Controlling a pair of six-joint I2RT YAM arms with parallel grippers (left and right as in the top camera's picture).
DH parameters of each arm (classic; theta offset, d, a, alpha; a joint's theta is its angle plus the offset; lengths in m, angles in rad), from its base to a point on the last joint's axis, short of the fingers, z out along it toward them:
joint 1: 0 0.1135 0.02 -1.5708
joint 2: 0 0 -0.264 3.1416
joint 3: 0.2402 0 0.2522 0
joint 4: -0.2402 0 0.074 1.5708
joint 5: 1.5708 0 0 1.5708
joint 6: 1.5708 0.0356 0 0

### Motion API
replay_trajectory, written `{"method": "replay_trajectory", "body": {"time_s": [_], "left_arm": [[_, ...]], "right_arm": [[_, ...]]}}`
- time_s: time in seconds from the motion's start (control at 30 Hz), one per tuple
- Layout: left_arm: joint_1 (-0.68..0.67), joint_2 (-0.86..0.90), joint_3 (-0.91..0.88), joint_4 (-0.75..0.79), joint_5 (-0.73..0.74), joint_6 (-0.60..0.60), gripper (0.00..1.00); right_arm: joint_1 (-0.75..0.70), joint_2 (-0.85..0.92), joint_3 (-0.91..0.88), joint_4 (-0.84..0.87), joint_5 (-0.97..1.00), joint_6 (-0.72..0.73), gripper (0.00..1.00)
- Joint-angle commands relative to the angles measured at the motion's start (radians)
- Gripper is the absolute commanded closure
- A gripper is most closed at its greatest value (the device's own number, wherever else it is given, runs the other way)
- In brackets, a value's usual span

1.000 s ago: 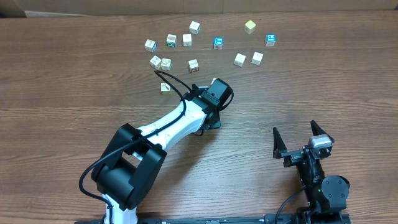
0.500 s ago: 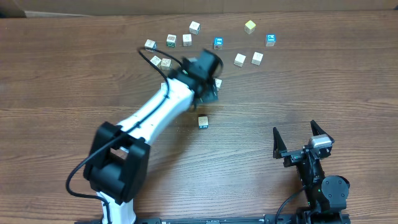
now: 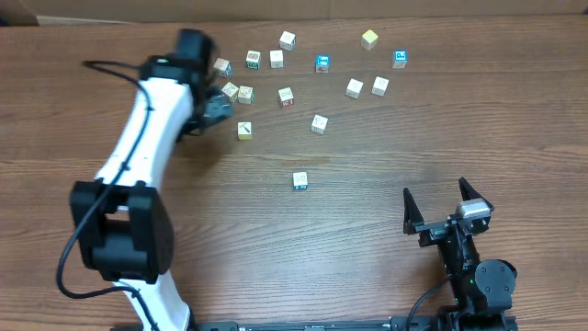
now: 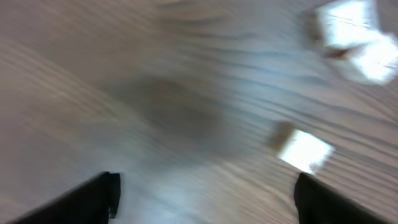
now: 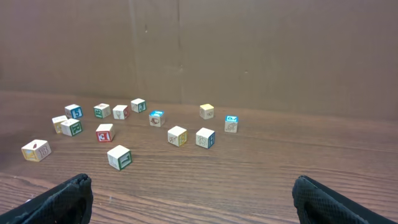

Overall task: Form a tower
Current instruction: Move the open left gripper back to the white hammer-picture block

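One cube now stands alone in the middle of the table, well apart from the loose cubes. The left gripper has left it and swung to the far-left cubes, jaws spread and empty, probably for the next cube. The right gripper rests with jaws spread.

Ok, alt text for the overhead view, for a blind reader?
The left hand is at the far left of the table, beside a scatter of small blocks along the far side. One lone block sits nearer the middle; the right hand is open at the near right.
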State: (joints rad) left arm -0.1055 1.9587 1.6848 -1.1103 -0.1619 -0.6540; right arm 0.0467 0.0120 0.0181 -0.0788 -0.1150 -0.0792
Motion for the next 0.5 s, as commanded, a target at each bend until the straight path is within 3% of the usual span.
{"method": "replay_trajectory", "body": {"time_s": [0.0,0.1,0.23,0.47], "left_arm": [[0.064,0.003,0.004,-0.042,-0.001,0.004,0.62],[0.085,0.003,-0.031,-0.042,0.002,0.004,0.96],[0.079,0.003,-0.106,0.002,0.090,0.027,0.96],[0.010,0.003,-0.276,0.238,0.235,0.074,0.96]], "right_arm": [[0.005,-0.009,-0.010,0.005,0.009,-0.004,0.00],[0.005,-0.009,-0.010,0.005,0.009,-0.004,0.00],[0.005,-0.009,-0.010,0.005,0.009,-0.004,0.00],[0.005,-0.009,-0.010,0.005,0.009,-0.004,0.00]]}}
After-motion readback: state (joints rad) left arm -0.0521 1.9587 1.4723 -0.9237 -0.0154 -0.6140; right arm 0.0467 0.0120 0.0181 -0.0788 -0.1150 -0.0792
